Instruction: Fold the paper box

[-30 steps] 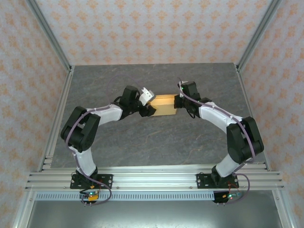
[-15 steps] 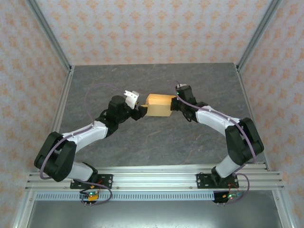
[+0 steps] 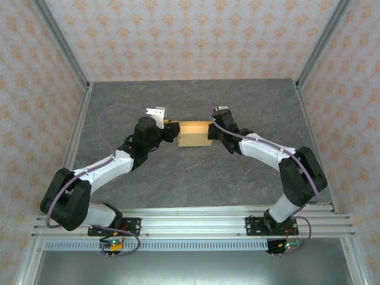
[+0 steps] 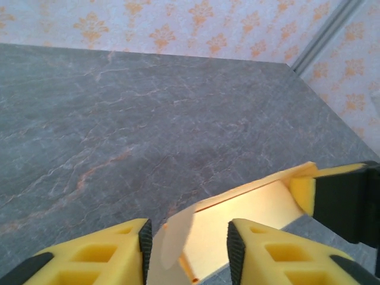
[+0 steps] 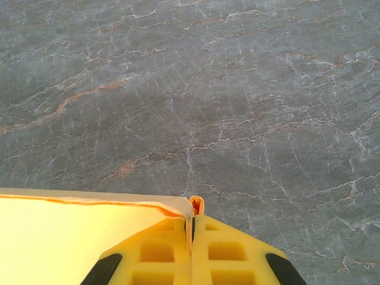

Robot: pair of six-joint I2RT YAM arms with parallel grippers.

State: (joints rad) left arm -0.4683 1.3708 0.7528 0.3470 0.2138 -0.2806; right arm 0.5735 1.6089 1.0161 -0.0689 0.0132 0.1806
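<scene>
Your left hand (image 3: 171, 130) has just come back to the paper box (image 3: 195, 133); half a second ago it stood clear at the box's 9 o'clock side, and the box hung tilted from the right hand (image 3: 215, 130) alone; now the box looks level again, a little toward 12 o'clock from the middle of the table (image 3: 196, 172), with one hand at each end.

In the left wrist view your left hand (image 4: 187, 237) has its jaws apart, straddling the pale end flap (image 4: 172, 237); they have narrowed over the last second, but a gap still shows beside the flap, so count this hand as released, not yet pinching; the box (image 4: 249, 208) runs off toward 2 o'clock, where a finger of the right hand (image 4: 338, 199) meets its far end.

Your right hand (image 5: 191, 228) has not changed; it stays clenched on a thin edge of the box (image 5: 71, 237) at the 3 o'clock end.

For the task, this reads as a re-grip: the right hand anchors while the left takes the end flap to tuck it; the box still looks open, so you are probably still partway through the fold; close gently, as the flap is thin and could crease.
</scene>
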